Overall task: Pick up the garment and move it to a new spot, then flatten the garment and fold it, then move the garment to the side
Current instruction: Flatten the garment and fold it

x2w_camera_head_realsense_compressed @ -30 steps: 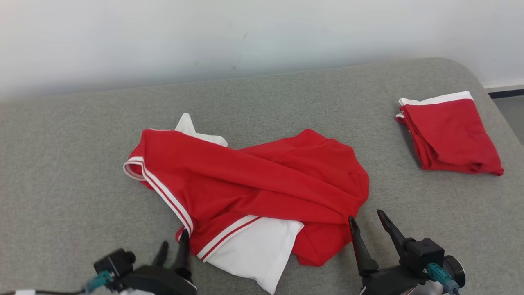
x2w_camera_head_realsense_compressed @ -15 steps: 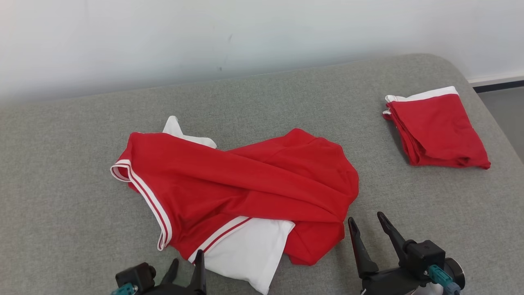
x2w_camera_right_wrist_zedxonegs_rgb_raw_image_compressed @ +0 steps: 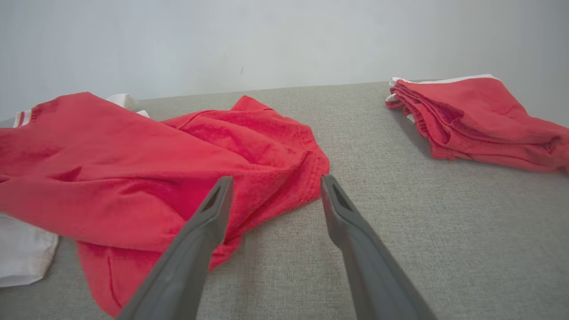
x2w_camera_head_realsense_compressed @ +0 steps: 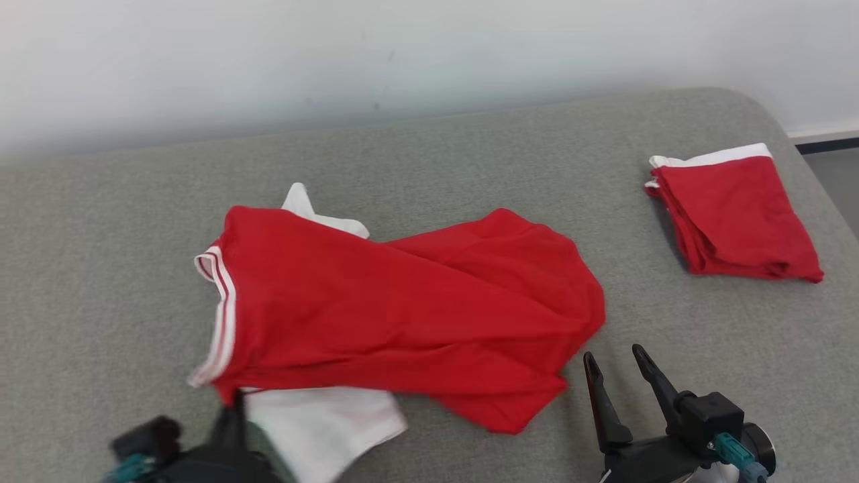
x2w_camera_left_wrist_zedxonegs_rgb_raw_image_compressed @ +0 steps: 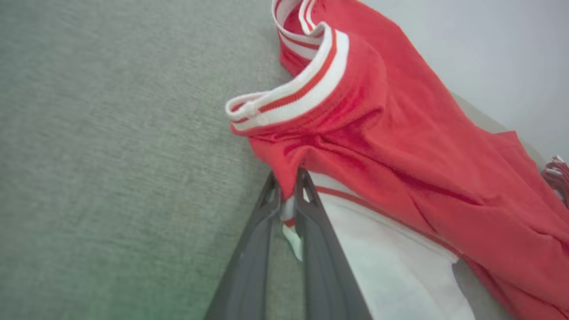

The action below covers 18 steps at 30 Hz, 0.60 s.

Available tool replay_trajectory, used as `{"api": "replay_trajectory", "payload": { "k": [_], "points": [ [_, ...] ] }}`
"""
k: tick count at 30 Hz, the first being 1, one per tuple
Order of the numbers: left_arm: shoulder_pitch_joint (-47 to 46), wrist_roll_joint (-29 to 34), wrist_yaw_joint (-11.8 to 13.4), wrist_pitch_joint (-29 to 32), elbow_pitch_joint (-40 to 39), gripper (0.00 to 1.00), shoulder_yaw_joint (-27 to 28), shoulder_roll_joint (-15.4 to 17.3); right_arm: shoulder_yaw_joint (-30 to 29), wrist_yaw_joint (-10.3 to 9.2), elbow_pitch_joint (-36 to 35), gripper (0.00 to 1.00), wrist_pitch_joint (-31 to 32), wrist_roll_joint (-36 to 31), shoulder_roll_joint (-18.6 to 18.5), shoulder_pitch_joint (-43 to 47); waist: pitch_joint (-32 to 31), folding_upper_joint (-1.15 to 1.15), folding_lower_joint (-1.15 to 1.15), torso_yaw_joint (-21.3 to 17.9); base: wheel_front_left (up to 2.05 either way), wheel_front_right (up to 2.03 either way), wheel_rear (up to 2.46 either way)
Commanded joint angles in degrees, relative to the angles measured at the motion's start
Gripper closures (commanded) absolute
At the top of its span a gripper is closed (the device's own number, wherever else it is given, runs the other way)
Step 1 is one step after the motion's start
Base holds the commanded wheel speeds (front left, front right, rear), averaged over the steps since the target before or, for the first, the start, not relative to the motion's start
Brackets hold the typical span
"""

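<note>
**Soft light — blur at lower left**

Bright diffuse light leaves only faint shadows, a thin one beside the folded red cloth (x2w_camera_head_realsense_compressed: 735, 215). In the head view the left gripper (x2w_camera_head_realsense_compressed: 233, 404) and the near edge of the garment (x2w_camera_head_realsense_compressed: 402, 315) smear with motion blur. The left wrist view is soft, tinged green at bottom.

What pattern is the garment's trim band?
Trim band: white, one red stripe; best in left wrist view.

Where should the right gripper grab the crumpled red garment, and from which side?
Take the garment by its stitched hem at the near right, coming low from the right. That edge lies free on the cushion facing the open right gripper; the left gripper pinches the opposite corner.
</note>
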Motion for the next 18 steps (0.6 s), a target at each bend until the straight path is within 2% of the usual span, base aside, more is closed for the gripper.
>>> {"api": "replay_trajectory", "payload": {
  "k": [1,6,11,12,13,14,15,16,17,18],
  "points": [
    [1.1,0.0,1.0,-0.8,-1.4,1.00,1.5,1.4,-0.4,-0.14,-0.2,0.00,0.1,-0.4,0.0,0.7,0.3,0.00,0.00,1.1,0.00,0.00,0.00],
    [3.2,-0.9,3.0,-0.4,-5.6,1.00,4.8,4.6,-1.3,-0.14,-0.3,0.00,0.5,-1.0,0.0,0.4,0.5,0.00,0.00,3.1,0.00,0.00,0.00],
    [4.9,0.6,5.6,0.4,-8.6,1.00,5.1,6.1,-1.3,-0.14,-0.1,0.00,1.8,-2.3,0.0,-0.4,0.5,0.00,0.00,4.5,0.00,0.00,0.00],
    [4.9,1.2,6.1,0.6,-9.1,0.78,4.8,6.3,-1.4,-0.14,0.0,0.00,2.2,-2.4,0.0,-0.7,0.5,0.00,0.00,4.8,0.00,0.00,0.00],
    [4.9,1.7,6.4,1.0,-9.5,0.65,4.4,6.6,-1.7,-0.14,0.1,0.00,2.7,-2.6,0.0,-1.0,0.5,0.00,0.00,5.1,0.00,0.00,0.00],
    [5.1,1.9,6.9,1.2,-9.9,0.87,4.1,6.7,-1.8,-0.14,0.1,0.00,3.0,-2.7,0.0,-1.3,0.6,0.00,0.00,5.4,0.00,0.00,0.00],
    [5.2,2.5,7.3,1.1,-10.2,0.91,3.9,7.0,-2.0,-0.14,0.1,0.00,3.5,-2.8,0.0,-1.4,0.6,0.00,0.00,5.7,0.00,0.00,0.00],
    [5.3,3.1,7.8,0.9,-10.5,0.80,3.7,7.3,-2.0,-0.14,0.3,0.00,4.0,-2.9,0.0,-1.5,0.6,0.00,0.00,5.9,0.00,0.00,0.00],
    [5.2,3.7,7.9,0.6,-10.9,0.08,3.4,7.5,-2.2,-0.14,0.6,0.00,4.7,-2.7,0.0,-1.5,0.6,0.00,0.00,6.2,0.00,0.00,0.00],
    [5.1,4.0,8.1,0.4,-11.2,0.00,3.3,7.4,-2.3,-0.14,0.9,0.00,5.5,-2.4,0.0,-1.6,0.6,0.00,0.00,6.5,0.00,0.00,0.00]
  ]
}}
